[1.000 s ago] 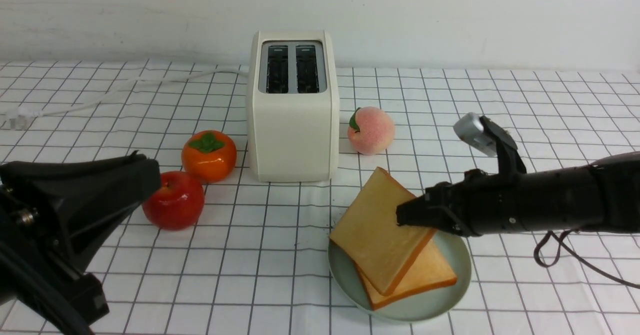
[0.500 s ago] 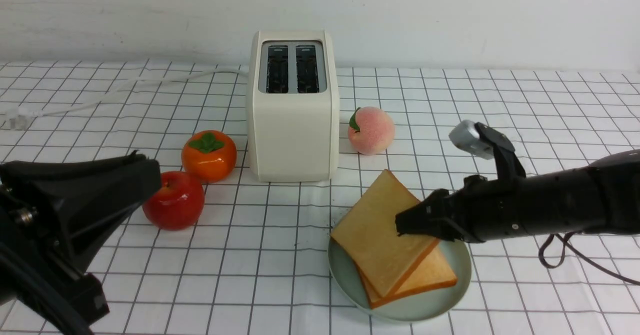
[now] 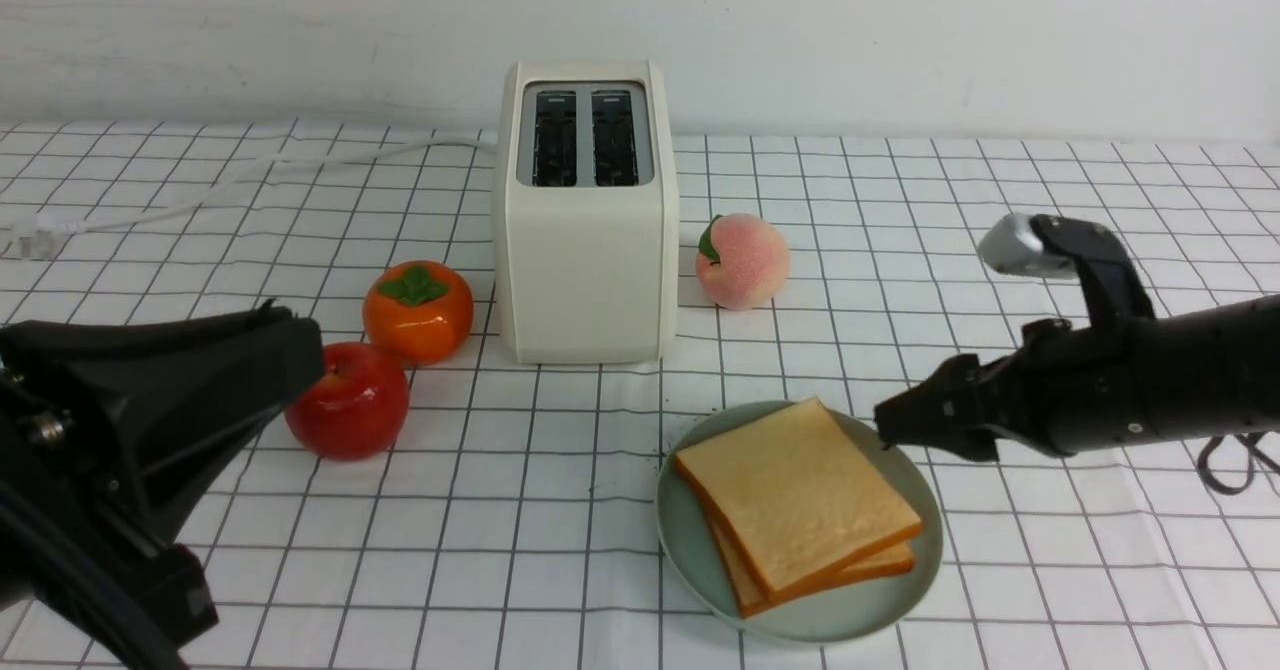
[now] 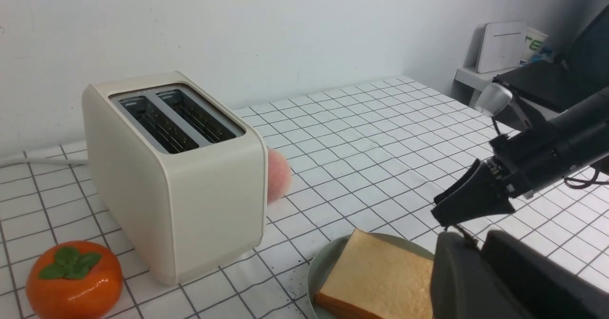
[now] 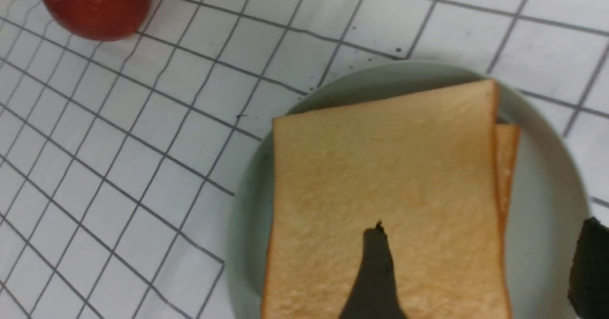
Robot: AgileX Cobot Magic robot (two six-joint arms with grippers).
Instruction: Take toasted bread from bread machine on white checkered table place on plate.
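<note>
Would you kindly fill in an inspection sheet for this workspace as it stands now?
Surface: white checkered table, dark specks near the plate.
Job's things: two toasted bread slices stacked flat on the plate; bread machine slots empty.
Clutter: apple, persimmon, peach.
Grippers: right gripper open, beside the toast, holding nothing; left gripper unclear, nothing seen held.
Cables: white cord lies leftward from the bread machine; dark cable loops under the right arm.
Surroundings: plain white wall.

No legible txt, green lettering on bkgd box unreadable
</note>
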